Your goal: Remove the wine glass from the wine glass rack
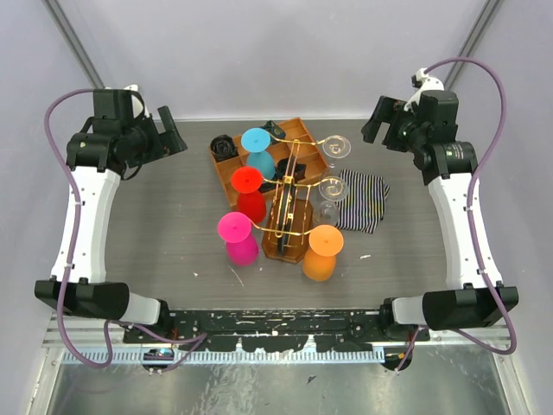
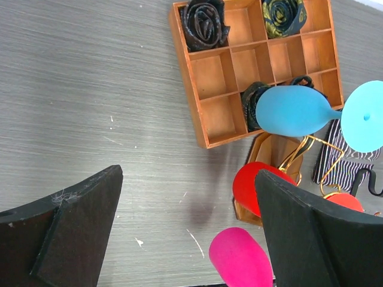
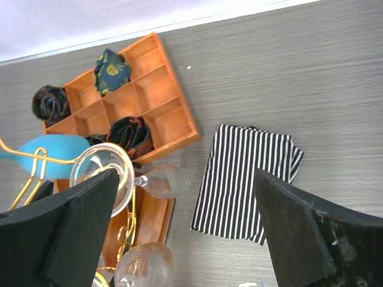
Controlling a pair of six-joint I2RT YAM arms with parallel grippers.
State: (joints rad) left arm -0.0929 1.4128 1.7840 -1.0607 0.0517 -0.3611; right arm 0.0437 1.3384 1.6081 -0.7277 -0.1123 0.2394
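The wine glass rack (image 1: 289, 216), gold wire on a brown wooden base, stands mid-table. Blue (image 1: 257, 143), red (image 1: 247, 181), pink (image 1: 233, 229) and orange (image 1: 326, 242) glasses hang upside down on it, with two clear wine glasses (image 1: 336, 147) (image 1: 332, 188) on its right side. My left gripper (image 1: 173, 138) is open and empty, high at the far left; its view (image 2: 188, 179) looks down on the blue glass (image 2: 293, 110). My right gripper (image 1: 376, 121) is open and empty, high at the far right; its view (image 3: 185, 176) shows a clear glass (image 3: 164, 181).
A flat wooden compartment tray (image 1: 304, 131) holding rolled dark cloths lies behind the rack. A black-and-white striped cloth (image 1: 363, 201) lies right of the rack, also in the right wrist view (image 3: 248, 179). Bare grey table surrounds both sides.
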